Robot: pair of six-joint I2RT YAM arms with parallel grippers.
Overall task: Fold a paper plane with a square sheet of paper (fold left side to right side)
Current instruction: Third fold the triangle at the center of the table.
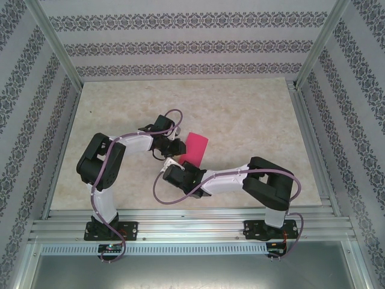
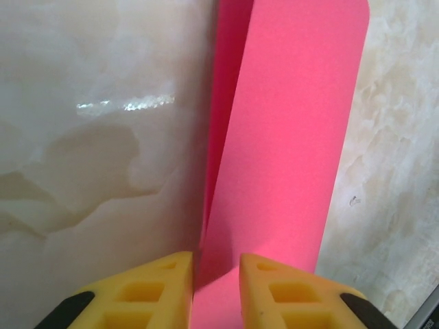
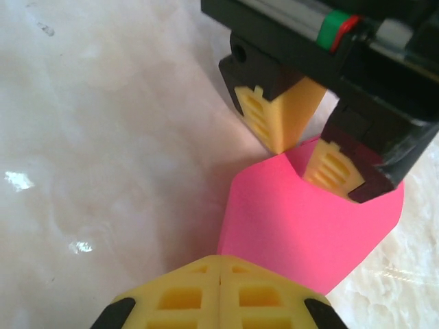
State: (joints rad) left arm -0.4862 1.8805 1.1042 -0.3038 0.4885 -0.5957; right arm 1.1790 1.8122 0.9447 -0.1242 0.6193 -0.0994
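Observation:
The square sheet of paper (image 1: 195, 147) is bright pink and lies mid-table, curled over on itself into a loose fold with no sharp crease. My left gripper (image 1: 176, 146) is at its left side. In the left wrist view the yellow fingers (image 2: 163, 288) stand apart and the raised flap of the sheet (image 2: 288, 151) runs between them untouched. In the right wrist view, one left finger (image 3: 274, 120) is outside the curl and the other is inside it. My right gripper (image 3: 219, 264) is shut, its tips meeting on the sheet's near corner (image 3: 302, 219).
The pale marble-patterned tabletop (image 1: 120, 108) spreads around the paper. Aluminium rails (image 1: 192, 226) run along the near edge, with frame posts at the back corners. Patterned walls enclose the table. The two arms sit close together beside the paper.

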